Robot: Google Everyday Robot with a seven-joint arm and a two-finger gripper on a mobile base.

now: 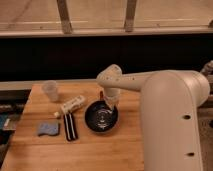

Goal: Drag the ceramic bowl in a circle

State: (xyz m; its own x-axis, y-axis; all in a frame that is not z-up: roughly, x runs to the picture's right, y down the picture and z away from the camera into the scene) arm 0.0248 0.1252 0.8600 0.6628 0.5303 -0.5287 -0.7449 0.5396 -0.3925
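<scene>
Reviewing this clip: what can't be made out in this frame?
Camera view, gripper at the bowl's far rim: the arm hides whether it touches the bowl.
Camera view, red object behind the arm: mostly covered by the arm.
Camera view, white tube: label too small to read.

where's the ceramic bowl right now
In the camera view the ceramic bowl sits mid-table, right of the black bars, with the pincer at its far right rim.
</scene>
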